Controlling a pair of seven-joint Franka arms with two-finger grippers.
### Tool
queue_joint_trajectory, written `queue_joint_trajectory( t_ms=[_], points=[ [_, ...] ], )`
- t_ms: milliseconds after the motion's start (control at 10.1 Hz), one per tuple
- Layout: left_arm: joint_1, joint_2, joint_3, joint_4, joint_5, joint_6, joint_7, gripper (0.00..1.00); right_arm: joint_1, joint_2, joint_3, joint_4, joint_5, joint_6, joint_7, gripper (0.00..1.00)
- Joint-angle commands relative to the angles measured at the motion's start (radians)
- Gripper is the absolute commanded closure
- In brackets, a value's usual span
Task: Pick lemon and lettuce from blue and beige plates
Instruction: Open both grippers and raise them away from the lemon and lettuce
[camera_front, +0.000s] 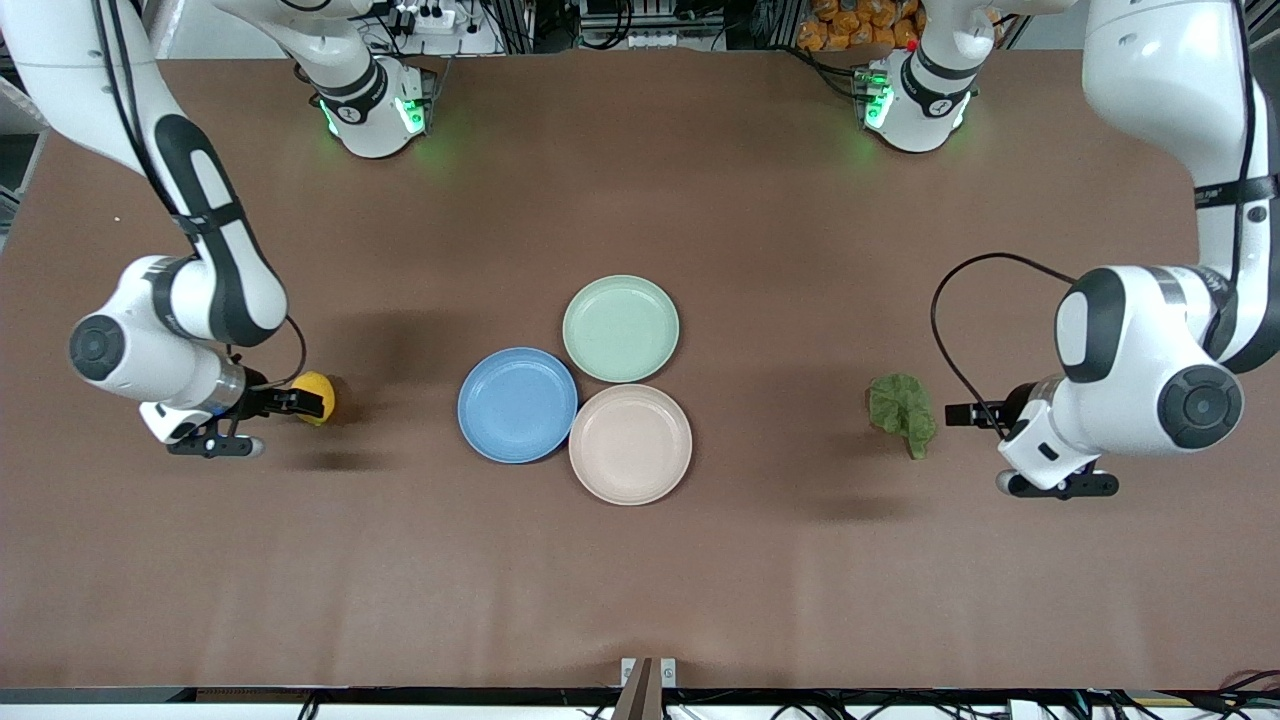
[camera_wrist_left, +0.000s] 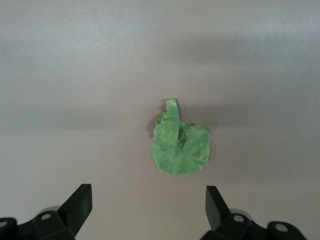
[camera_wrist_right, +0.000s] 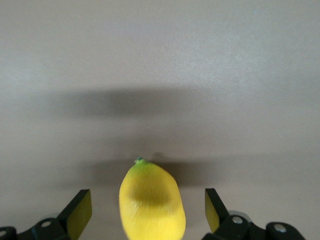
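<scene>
The lemon (camera_front: 317, 396) lies on the brown table toward the right arm's end, off the plates. My right gripper (camera_front: 298, 402) is open, with one finger on each side of the lemon (camera_wrist_right: 151, 205) and a gap to both. The lettuce (camera_front: 902, 412) lies flat on the table toward the left arm's end. My left gripper (camera_front: 962, 413) is open and empty beside it; in the left wrist view the leaf (camera_wrist_left: 180, 147) lies just ahead of that gripper (camera_wrist_left: 149, 207). The blue plate (camera_front: 517, 404) and the beige plate (camera_front: 630, 443) sit empty mid-table.
A mint-green plate (camera_front: 620, 328), also empty, touches the blue and beige plates and is farther from the front camera than they are. The arms' bases (camera_front: 375, 110) stand along the table's edge farthest from the front camera.
</scene>
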Motion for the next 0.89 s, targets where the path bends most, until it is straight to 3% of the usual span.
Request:
queue_joint_trajectory(
  t_ms=[0,497,695,795],
  points=[
    [0.029,-0.155,-0.004,-0.153,-0.011,0.007,0.007,0.00,0.009,-0.081,-0.014,0.003,0.021,-0.067,0.008,0.00],
    [0.049,-0.420,-0.011,-0.392,0.034,0.069,0.007,0.00,-0.011,-0.246,-0.017,0.006,-0.046,-0.307,0.143,0.00],
    [0.095,-0.474,-0.065,-0.414,0.058,0.069,0.004,0.00,-0.015,-0.289,-0.019,0.008,-0.083,-0.335,0.146,0.00],
    [0.156,-0.485,-0.129,-0.411,0.061,0.069,-0.007,0.00,-0.021,-0.312,-0.020,0.008,-0.103,-0.337,0.138,0.00]
  ],
)
